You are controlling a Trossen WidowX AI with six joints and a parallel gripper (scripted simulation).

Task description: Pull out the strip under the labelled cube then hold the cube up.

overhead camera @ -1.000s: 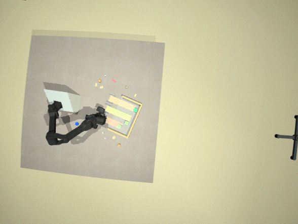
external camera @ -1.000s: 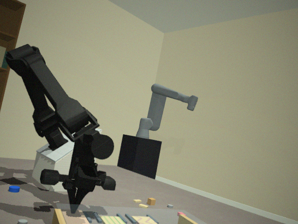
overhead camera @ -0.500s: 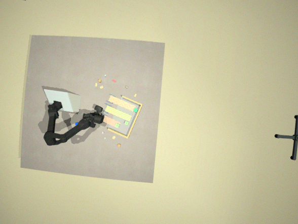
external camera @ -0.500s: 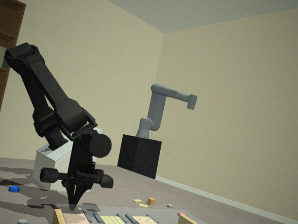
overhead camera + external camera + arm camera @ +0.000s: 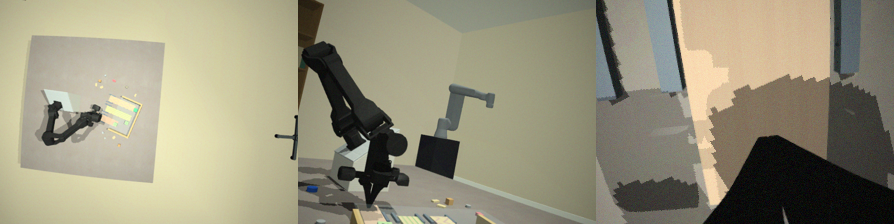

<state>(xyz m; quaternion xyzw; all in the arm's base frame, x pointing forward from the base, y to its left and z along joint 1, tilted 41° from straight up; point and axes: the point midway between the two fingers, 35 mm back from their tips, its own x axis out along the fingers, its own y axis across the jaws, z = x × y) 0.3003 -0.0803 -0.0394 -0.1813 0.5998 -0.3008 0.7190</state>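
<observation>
Down in the tray, 3 patterned strips lie side by side, and 3 green cubes sit among them. From the top view it is too small to tell which cube carries the label. 1 pale green cube rests on the far end of the salmon strip, another sits just beside it on the grey tray floor, and a brighter green cube sits at the far end of the orange strip. The yellow-green strip lies between the other 2.

The gripper points straight down with its fingers pinched tightly together and nothing between them; its tip meets the near end of the salmon strip, seen in the exterior view at the tray's near corner. The wrist view shows the same strip running away from the dark fingers, flanked by blue rails.

Small loose blocks are scattered on the grey mat around the tray. A pale box stands beside the arm's base, and a blue disc lies on the mat. Against the far wall, a grey arm stands on a black pedestal.
</observation>
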